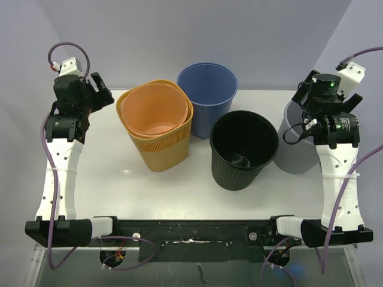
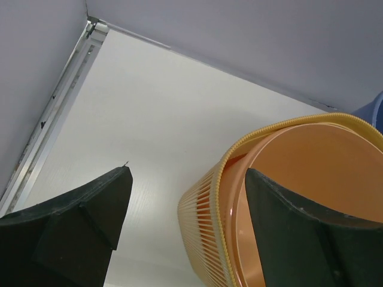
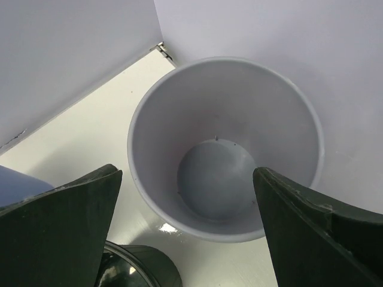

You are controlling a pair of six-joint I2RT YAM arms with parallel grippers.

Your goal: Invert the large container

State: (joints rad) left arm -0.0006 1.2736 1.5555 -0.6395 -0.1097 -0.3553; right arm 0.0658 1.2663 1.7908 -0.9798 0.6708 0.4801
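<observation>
Four upright containers stand on the white table. A yellow-orange slatted basket with a smooth orange bucket nested in it is left of centre. A blue bucket is behind, a black bucket at centre right, and a grey bucket at far right. My left gripper is open and empty, raised left of the basket. My right gripper is open and empty, hovering over the grey bucket.
The back wall runs close behind the blue bucket. Side walls stand near both arms. The black bucket's rim lies just left of the grey one. Bare table lies in front of the containers and to the left of the basket.
</observation>
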